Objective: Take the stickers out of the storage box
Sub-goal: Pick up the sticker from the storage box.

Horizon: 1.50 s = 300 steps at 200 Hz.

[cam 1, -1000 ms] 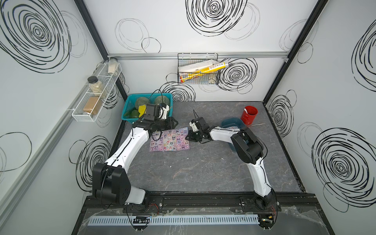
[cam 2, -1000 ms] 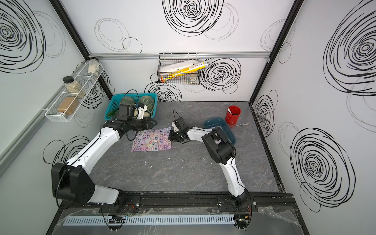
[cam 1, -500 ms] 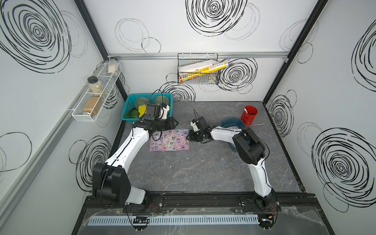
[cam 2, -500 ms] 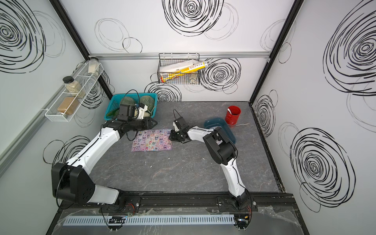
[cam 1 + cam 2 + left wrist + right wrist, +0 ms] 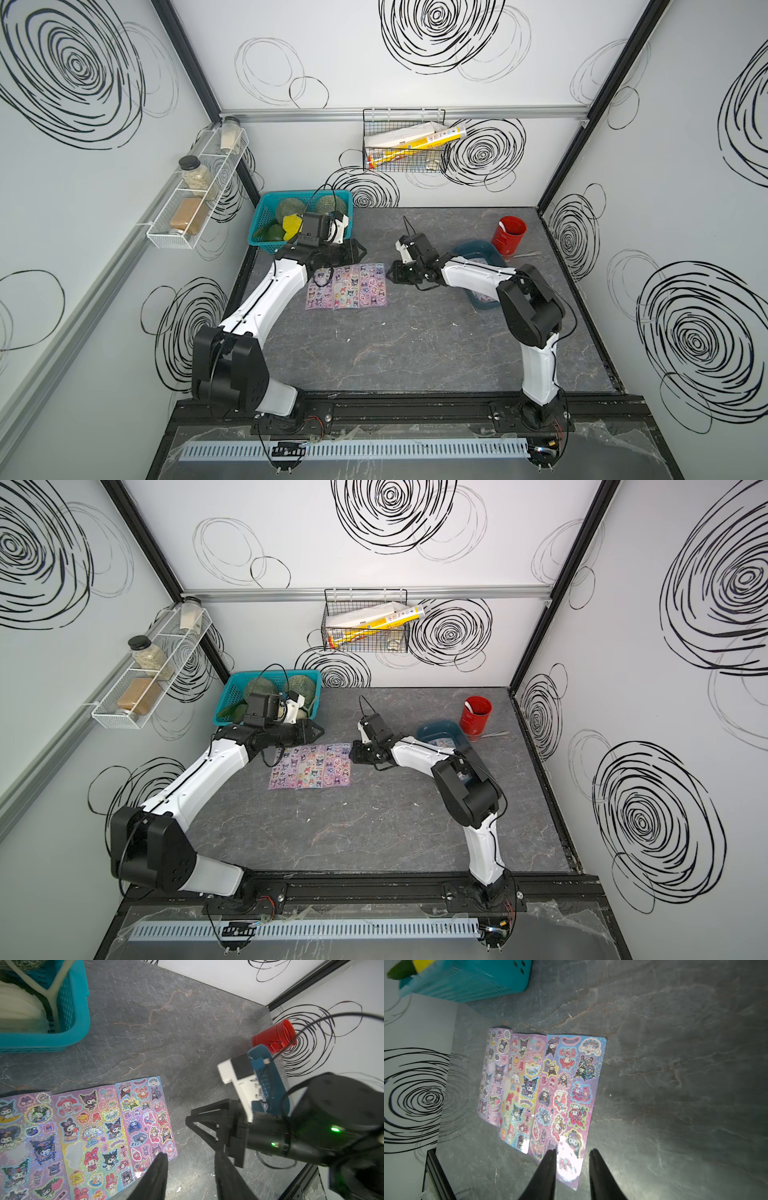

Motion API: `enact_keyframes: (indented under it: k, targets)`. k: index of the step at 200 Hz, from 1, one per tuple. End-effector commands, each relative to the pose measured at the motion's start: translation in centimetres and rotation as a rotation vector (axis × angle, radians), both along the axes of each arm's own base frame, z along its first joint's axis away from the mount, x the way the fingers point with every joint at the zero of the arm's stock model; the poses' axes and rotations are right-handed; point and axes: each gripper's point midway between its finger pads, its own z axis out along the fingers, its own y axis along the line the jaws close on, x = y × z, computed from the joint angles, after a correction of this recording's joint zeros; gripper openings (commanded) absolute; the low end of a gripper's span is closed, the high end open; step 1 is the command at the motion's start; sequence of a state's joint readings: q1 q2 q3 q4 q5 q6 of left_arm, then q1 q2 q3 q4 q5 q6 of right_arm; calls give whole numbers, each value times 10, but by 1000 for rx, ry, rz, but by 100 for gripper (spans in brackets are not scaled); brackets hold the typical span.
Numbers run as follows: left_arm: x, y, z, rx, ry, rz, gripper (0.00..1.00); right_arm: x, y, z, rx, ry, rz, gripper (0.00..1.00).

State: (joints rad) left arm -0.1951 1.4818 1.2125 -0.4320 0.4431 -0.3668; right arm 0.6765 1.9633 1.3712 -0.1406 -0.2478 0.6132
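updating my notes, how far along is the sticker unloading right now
Done: three sticker sheets lie side by side on the table. In hand: nothing; the right gripper stands open over the end of the sheet nearest the storage box, and the left gripper is open and empty too. Left: more stickers show inside that box, partly hidden, so I cannot count them.

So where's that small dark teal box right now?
In both top views the storage box sits toward the table's back right corner, right beside the red cup, with the right arm stretched across above it.
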Motion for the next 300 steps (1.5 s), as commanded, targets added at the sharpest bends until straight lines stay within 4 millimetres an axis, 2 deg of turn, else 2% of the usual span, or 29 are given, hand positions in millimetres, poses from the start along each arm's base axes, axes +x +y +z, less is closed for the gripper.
enact_keyframes:
  k: [1,27,62,79,102,123,142,168,199,246,276,300]
  targets:
    - [7,-10,-1,-2,-34,-18,43,10,-40,41,-40,-96,-65,33]
    - [7,-18,-6,-2,-29,-36,43,14,-100,65,-92,-136,-147,34]
    - [8,-29,-10,-5,-23,-56,43,10,-200,71,-133,-147,-282,40]
    - [8,-34,-11,-15,-17,-67,43,7,-239,62,-188,-139,-336,40]
    - [8,-42,-9,-13,-25,-83,43,4,-283,43,-264,-94,-388,45]
    - [8,-45,-7,-16,-29,-88,43,6,-315,24,-345,-41,-431,67]
    - [8,-46,-8,-15,-25,-92,43,11,-322,8,-373,8,-409,71]
    - [9,-47,-9,-16,-22,-91,43,18,-316,-13,-371,50,-365,75]
    - [11,-49,-12,-19,-18,-91,43,26,-321,-38,-419,89,-361,81]
    - [15,-53,-21,-6,2,-98,43,30,-324,-57,-491,111,-350,89]
    - [17,-58,-29,-8,18,-105,43,31,-310,-69,-550,110,-318,90]
    - [18,-59,-34,7,28,-117,44,33,-310,-81,-577,131,-318,90]
